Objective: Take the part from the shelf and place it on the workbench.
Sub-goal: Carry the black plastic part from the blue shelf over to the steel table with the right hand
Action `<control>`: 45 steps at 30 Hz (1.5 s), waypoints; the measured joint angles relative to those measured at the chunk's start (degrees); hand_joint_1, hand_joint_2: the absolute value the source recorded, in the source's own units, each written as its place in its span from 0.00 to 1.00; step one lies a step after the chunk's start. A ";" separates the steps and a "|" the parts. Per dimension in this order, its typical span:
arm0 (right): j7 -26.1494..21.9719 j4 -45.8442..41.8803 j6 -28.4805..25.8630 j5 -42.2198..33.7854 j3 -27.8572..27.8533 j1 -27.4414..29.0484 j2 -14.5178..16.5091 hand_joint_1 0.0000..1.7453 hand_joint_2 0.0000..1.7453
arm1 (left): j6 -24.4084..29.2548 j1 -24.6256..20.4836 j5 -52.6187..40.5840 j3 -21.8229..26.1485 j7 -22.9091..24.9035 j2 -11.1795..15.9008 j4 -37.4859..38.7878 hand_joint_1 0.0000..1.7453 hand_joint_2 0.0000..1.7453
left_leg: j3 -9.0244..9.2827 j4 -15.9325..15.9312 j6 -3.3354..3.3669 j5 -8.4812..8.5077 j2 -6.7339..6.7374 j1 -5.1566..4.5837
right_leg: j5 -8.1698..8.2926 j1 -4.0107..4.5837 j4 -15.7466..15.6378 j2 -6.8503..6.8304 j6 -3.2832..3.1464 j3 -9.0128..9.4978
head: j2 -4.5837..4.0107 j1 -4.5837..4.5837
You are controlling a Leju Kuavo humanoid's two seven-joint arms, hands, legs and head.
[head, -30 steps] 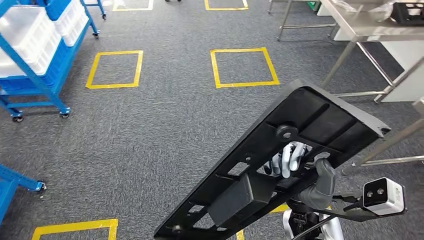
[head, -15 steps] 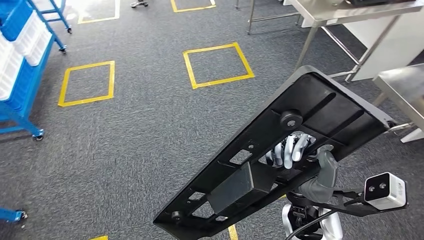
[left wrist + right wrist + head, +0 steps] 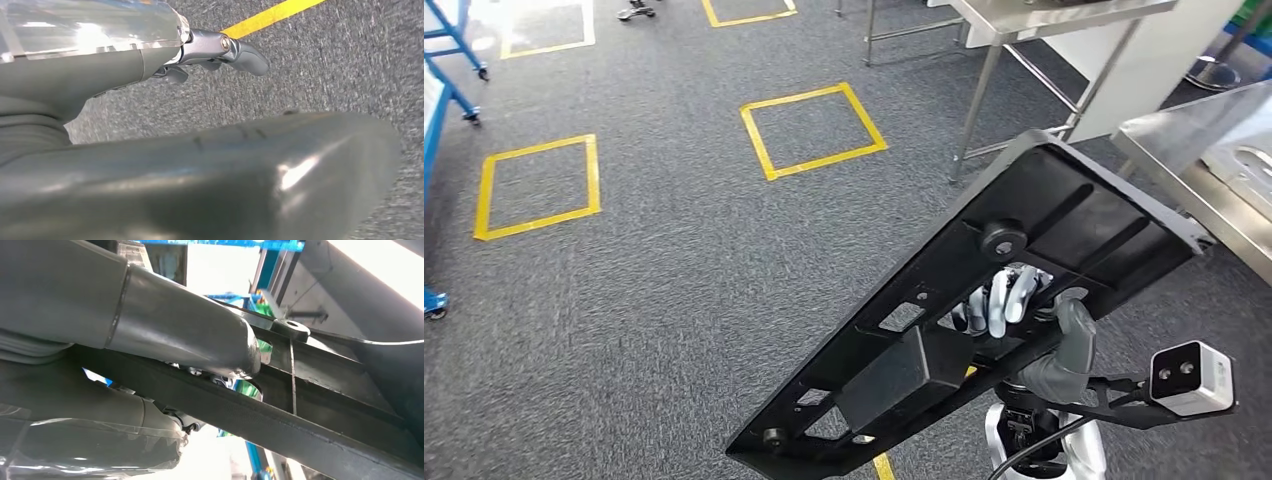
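The part [image 3: 1064, 215] is a long black plastic panel with ribs, cut-outs and a boxy block on its underside. It hangs tilted above the carpet at the lower right of the head view. My right hand [image 3: 1004, 305] grips it from beneath, with fingers through a cut-out near its middle. In the right wrist view the thumb [image 3: 190, 335] lies across a rib of the part [image 3: 300, 405]. My left hand [image 3: 210, 47] hangs over the grey carpet with its fingers out and nothing in it. A steel workbench [image 3: 1214, 130] stands at the right edge, just beyond the part's far end.
A second steel table [image 3: 1064, 15] on thin legs stands at the back right. Yellow tape squares [image 3: 814, 130] [image 3: 534, 185] mark the carpet. Wheeled feet of a blue rack [image 3: 454, 40] show at the far left.
The camera has turned right: the blue shelf with white bins has slid out on the left and the steel workbench has come in on the right. The part stays in my right hand.
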 joint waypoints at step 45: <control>-0.08 -0.21 -0.27 0.51 -1.38 1.07 -0.17 1.00 0.00 | -5.74 0.04 -0.10 4.68 -3.71 -0.81 -0.02 0.00 0.00 | 2.05 -0.14 -2.14 -2.00 4.22 -0.18 | 8.24 0.53 -17.44 -2.02 -2.06 8.30 | 0.00 0.08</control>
